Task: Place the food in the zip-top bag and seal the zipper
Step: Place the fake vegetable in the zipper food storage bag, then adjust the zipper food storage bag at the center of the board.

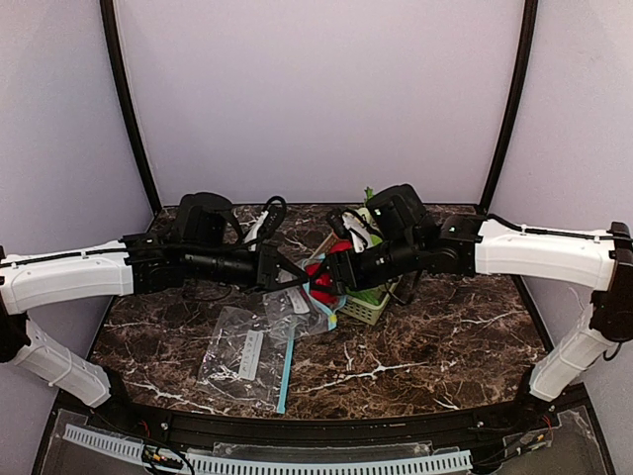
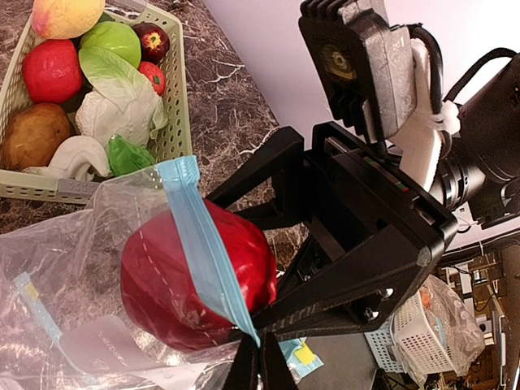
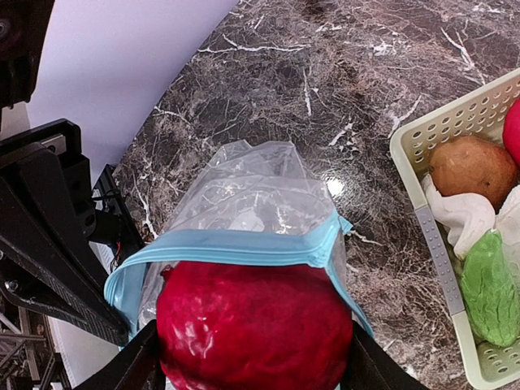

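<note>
Clamped between the right gripper's (image 3: 248, 363) spread fingers: a red toy fruit (image 3: 252, 321), partway through the zip-top bag's (image 3: 244, 191) blue-zippered mouth. Pinched tight in the left gripper (image 2: 253, 363): the bag's zipper edge. Lying in the pale green basket (image 2: 175, 97): potato (image 2: 32, 134), cauliflower (image 2: 114, 114), round green fruit (image 2: 112, 39).

A pale green lattice basket (image 1: 368, 309) sits on the dark marble table (image 1: 445, 336).

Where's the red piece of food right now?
In the right wrist view, the red food is at bottom centre, gripped by the right end effector at the blue-zippered mouth of the zip-top bag. The basket is to its right.
</note>
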